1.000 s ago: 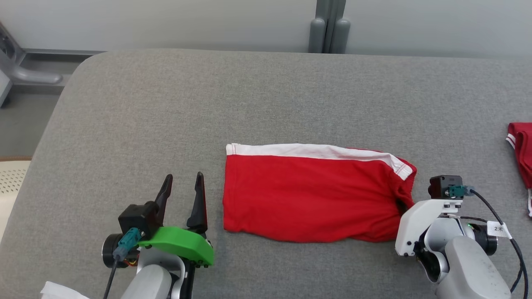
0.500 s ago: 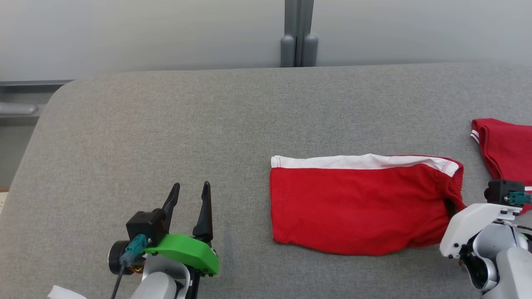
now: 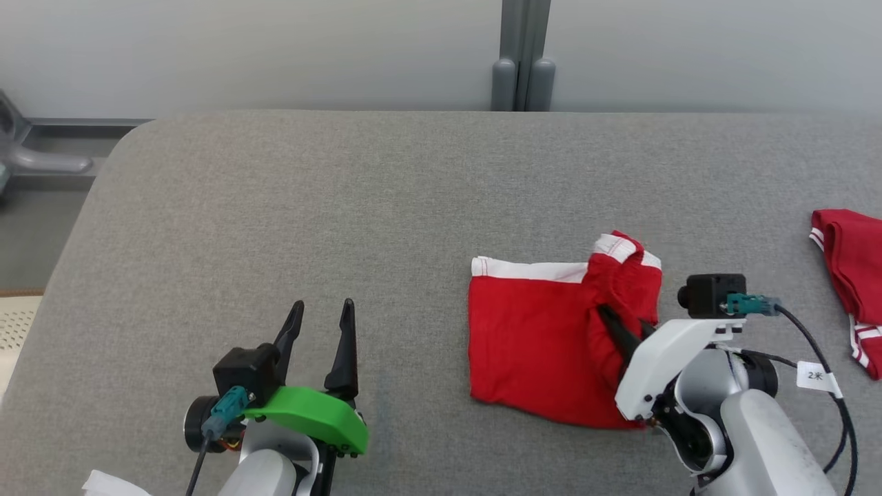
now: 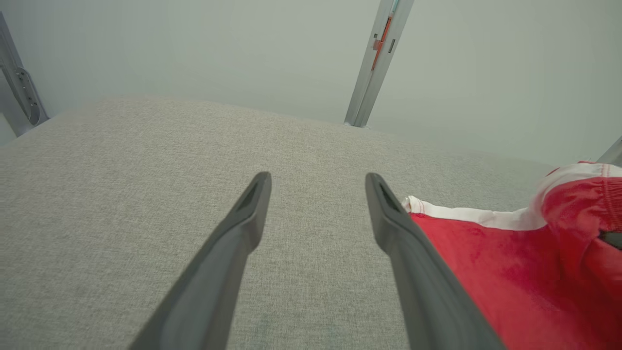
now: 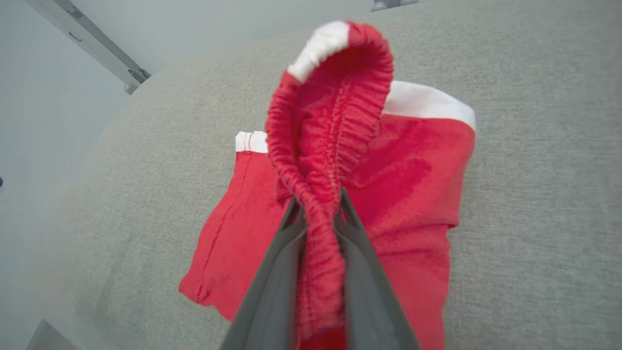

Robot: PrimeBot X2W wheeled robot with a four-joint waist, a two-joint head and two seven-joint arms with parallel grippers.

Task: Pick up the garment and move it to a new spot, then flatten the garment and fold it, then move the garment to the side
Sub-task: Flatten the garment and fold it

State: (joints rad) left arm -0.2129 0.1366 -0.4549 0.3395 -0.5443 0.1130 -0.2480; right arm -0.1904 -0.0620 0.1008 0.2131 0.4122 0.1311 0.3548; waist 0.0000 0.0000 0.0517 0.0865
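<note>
1. Right jaws pinch the waistband (image 5: 286,165) of the shorts (image 3: 530,344), now lifted and carried toward 9 o'clock: the fold looks underway.
2. Shorts lie at 4 o'clock on the surface (image 3: 275,207).
3. Left jaws are spread, empty, at 7 o'clock.

Head camera overlooks the table (image 3: 275,207); both low wrist cameras share the garment (image 3: 530,337).

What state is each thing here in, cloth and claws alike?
shorts: partly flat on the table, one end lifted and doubled over.
right gripper: shut on the shorts.
left gripper: open, holding nothing.
second red garment: lying on the table's right side, untouched.
</note>
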